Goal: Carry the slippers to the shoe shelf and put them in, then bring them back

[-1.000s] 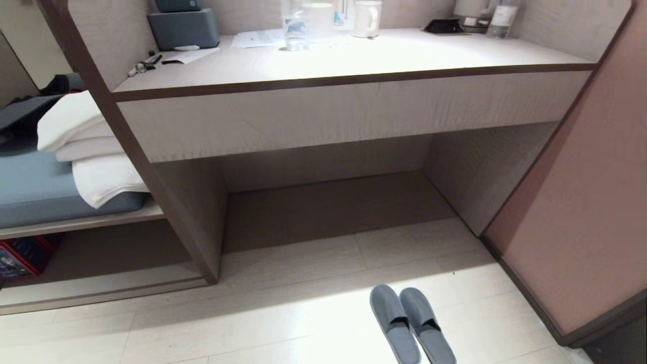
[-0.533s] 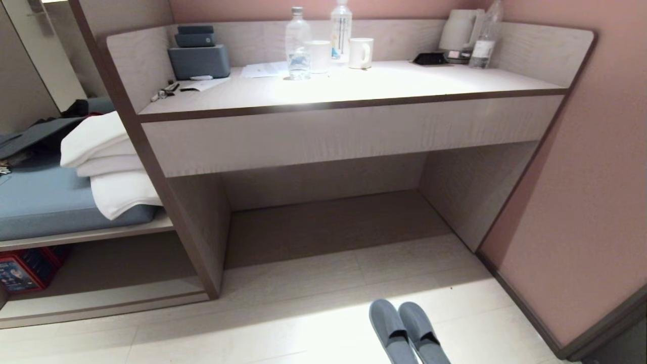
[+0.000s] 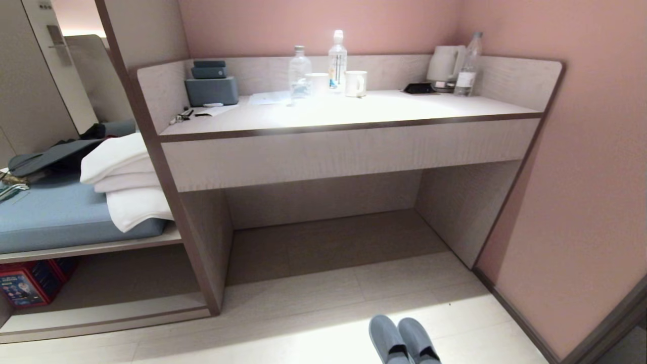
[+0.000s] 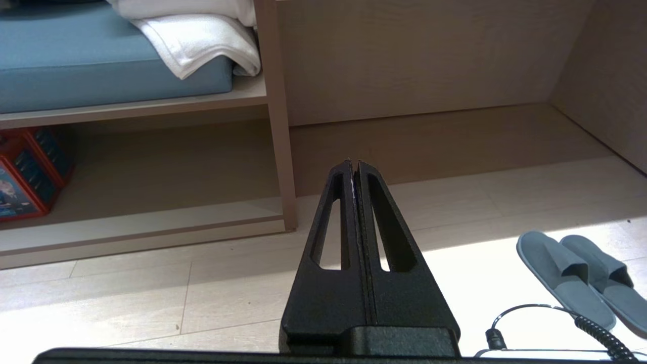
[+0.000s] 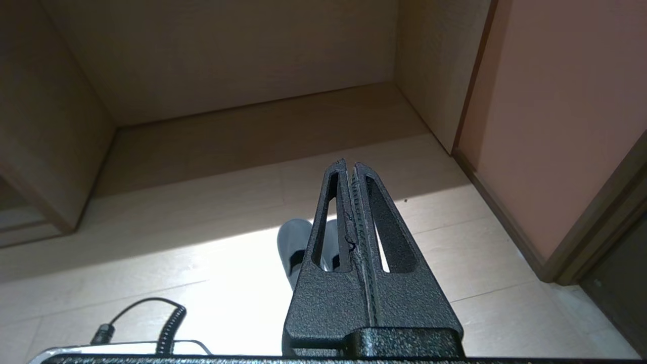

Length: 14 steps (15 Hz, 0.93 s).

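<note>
Slippers (image 3: 403, 343) sit side by side on the pale floor (image 3: 303, 313), toes toward the desk alcove, now right at the bottom edge of the head view. That is the change: over the last second the whole picture has slid downward, bringing the pink wall (image 3: 323, 25) and the full desk top into sight. The camera has lifted; the slippers themselves have not moved on the floor. My read is that the robot is straightening up to survey the room, with the pick-up not yet begun.

Neither arm shows in the head view. From the wrist cameras, the left hand (image 4: 354, 163) hangs over bare floor with its fingers pressed together, holding nothing, the slippers off to one side. The right hand (image 5: 349, 163) is likewise pressed together and empty, with the slippers just beyond its tips.

Shoe shelf (image 3: 101, 283), the low cubby with the pale base board, lies to the left past the upright panel, well apart from the slippers; a red box (image 3: 25, 285) sits at its far end. Above it, folded white towels (image 3: 126, 187) rest on a blue cushion (image 3: 50, 217).

On the surface (image 3: 354, 108) stand three clear bottles (image 3: 337, 60), two white mugs (image 3: 355, 83), a kettle (image 3: 445, 65) and a grey box (image 3: 211, 90).
</note>
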Tool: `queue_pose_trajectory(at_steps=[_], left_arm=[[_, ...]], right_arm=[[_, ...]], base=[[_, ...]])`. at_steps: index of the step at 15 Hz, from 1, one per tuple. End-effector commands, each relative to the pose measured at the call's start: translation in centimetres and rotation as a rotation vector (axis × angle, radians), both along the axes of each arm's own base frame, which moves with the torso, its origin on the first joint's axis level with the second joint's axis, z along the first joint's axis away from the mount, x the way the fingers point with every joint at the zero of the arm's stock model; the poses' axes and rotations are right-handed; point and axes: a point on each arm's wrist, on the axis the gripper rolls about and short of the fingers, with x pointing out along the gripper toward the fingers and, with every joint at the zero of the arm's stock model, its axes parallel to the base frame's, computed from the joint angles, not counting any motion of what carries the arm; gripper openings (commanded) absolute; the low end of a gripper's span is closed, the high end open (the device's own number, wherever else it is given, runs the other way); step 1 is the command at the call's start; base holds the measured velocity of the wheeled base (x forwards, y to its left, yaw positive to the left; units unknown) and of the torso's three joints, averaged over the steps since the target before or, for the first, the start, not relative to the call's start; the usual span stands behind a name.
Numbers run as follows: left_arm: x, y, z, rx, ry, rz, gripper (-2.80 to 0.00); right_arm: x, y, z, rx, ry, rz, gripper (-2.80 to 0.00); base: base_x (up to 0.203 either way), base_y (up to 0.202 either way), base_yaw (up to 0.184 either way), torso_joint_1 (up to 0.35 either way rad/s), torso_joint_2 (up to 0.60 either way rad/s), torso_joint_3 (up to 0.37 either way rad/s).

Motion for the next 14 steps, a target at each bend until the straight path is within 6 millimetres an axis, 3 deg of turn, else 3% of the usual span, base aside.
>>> queue_pose_trajectory(at_steps=[1, 14], left_arm=[[-0.01, 0.00, -0.01, 0.000, 0.000, 0.001, -2.80], [-0.01, 0.00, 0.00, 0.000, 0.000, 0.001, -2.80]], right_arm=[[0.01, 0.00, -0.05, 0.009, 0.001, -0.002, -2.80], [0.00, -0.02, -0.07, 0.051, 0.000, -0.011, -2.80]], base=[[0.000, 0.000, 0.000, -0.002, 0.01, 0.041], [0.000, 0.000, 0.000, 0.000, 0.00, 0.005]])
